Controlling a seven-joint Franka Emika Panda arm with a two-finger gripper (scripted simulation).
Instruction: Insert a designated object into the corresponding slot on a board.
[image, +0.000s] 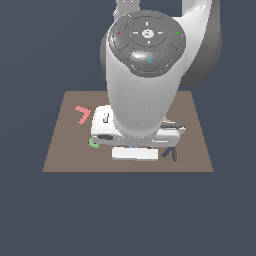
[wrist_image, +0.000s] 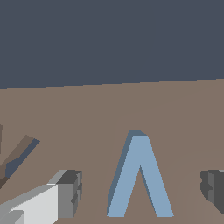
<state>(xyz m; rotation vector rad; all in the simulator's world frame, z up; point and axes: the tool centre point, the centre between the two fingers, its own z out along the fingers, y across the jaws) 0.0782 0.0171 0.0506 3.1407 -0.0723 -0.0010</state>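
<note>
Brown board (image: 197, 150), arm-hidden; red letter (image: 81, 114) clear.

Flat, even simulator light, sharp throughout.
Both views are moderately bright, without glare, blur or edge distortion; the white arm (image: 142, 85) shows soft shading, and the blue letter (wrist_image: 139, 175) has a darker shaded side.

Exterior high, frontal; wrist low, close
</note>
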